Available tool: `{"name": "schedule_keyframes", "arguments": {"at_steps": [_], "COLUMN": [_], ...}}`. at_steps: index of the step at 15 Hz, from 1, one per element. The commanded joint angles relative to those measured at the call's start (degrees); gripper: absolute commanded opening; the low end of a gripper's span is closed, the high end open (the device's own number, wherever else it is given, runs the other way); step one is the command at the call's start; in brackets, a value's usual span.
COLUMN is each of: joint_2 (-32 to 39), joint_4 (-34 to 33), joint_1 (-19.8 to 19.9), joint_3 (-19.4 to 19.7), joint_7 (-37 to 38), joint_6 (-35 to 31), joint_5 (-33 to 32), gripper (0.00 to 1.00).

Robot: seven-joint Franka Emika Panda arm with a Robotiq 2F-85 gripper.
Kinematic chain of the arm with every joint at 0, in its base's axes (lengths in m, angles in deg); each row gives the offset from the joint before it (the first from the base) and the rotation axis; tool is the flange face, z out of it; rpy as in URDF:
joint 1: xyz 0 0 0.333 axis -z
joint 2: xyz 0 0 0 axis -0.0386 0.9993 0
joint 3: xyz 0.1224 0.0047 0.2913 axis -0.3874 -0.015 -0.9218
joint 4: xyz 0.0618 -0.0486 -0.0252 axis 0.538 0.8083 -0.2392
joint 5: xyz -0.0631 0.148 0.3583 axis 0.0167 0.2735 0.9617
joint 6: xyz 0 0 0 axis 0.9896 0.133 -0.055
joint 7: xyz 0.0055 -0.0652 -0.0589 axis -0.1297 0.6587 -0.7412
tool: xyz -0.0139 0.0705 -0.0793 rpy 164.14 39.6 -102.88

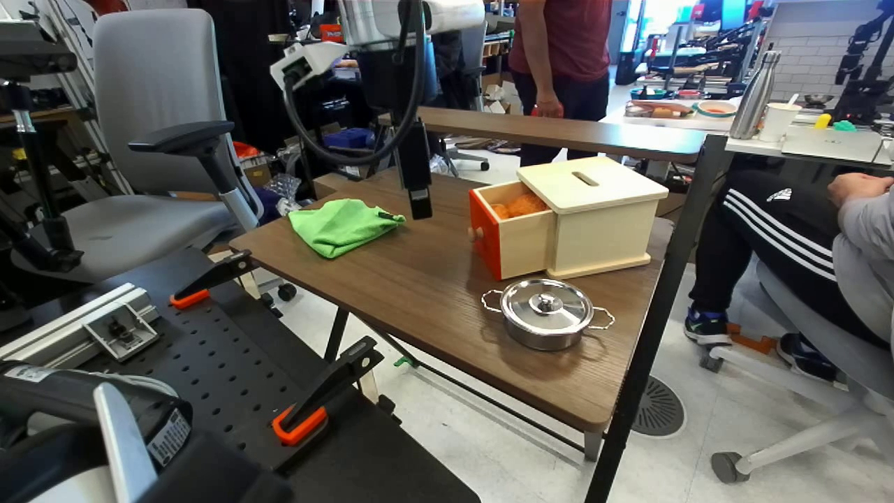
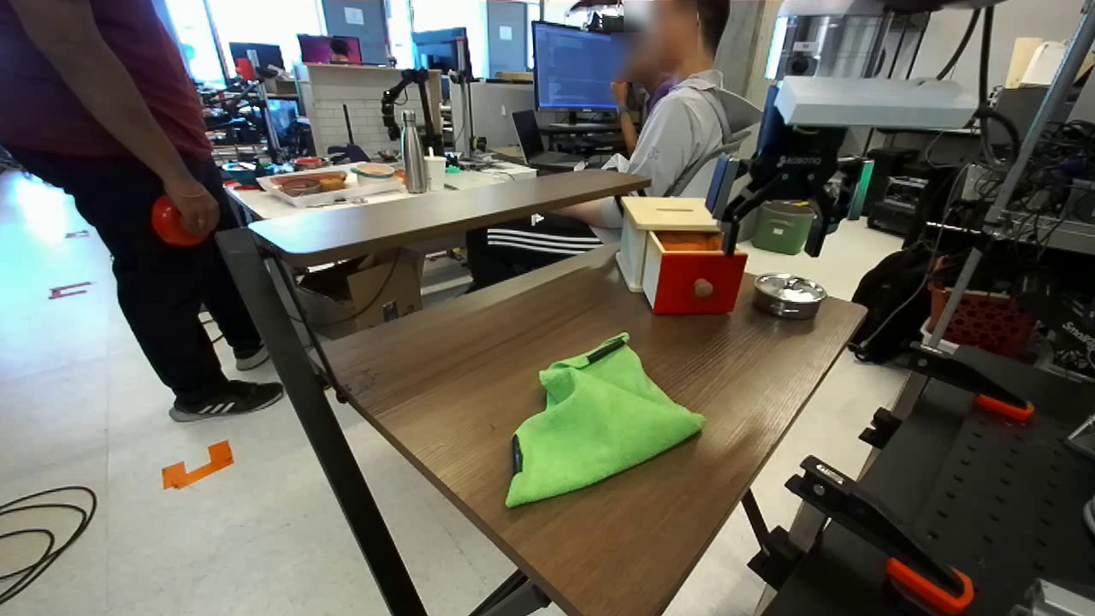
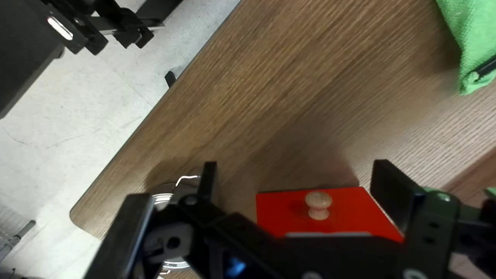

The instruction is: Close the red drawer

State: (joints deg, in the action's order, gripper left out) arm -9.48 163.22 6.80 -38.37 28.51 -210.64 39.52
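Here, two jaws hang wide apart near one red drawer [image 2: 695, 278] jutting from one wooden box [image 1: 602, 234].

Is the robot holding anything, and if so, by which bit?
Nothing is held: the gripper is open and empty, away from the red drawer and its wooden knob.

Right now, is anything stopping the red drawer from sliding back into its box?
Nothing visible blocks the red drawer from the wooden box; the pot sits off to the side. I can't tell whether the orange things inside poke above the drawer's rim.
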Motion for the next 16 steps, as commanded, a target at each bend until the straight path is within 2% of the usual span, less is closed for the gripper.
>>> {"name": "schedule_keyframes", "arguments": {"at_steps": [1,8,16], "joint_2": [5.87,12.09,16.53], "joint_4": [-5.71,-12.48,-16.87], "joint_1": [-5.14,-10.43,-12.58], "joint_3": [4.08,9.15,12.38], "joint_7": [0.64,0.56,0.1], "joint_6": [-1.39,-2.46,-3.18], "joint_5": [-0.42,-0.63,0.1], "gripper": [1.0,1.0,1.0]}}
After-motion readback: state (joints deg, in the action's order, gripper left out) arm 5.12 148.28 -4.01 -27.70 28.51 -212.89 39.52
